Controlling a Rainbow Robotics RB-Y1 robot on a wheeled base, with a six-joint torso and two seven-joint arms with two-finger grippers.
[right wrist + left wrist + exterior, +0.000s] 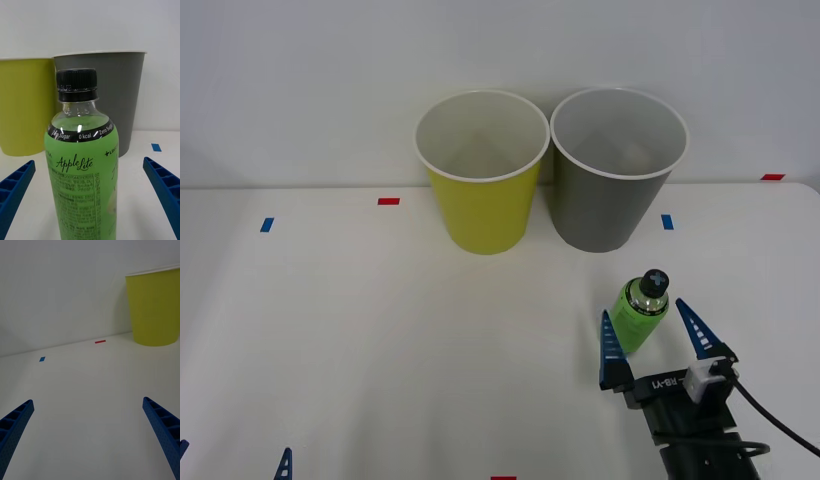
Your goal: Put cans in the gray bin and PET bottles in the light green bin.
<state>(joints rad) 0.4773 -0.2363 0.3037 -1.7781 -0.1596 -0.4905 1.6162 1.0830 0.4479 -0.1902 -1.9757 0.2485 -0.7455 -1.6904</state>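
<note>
Here, PET bottle (641,313) upright between spread fingers of open right gripper (653,335), untouched, left gripper (90,435) open too.

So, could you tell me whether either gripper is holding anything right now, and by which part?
Nothing is held. The right gripper stands open around the green-labelled bottle, its fingers clear of the label on both sides. The left gripper is open over bare table.

The green-labelled PET bottle (640,313) with a black cap stands upright on the white table, near the gray bin (616,170). The light green bin (481,172) stands just beside the gray one.
</note>
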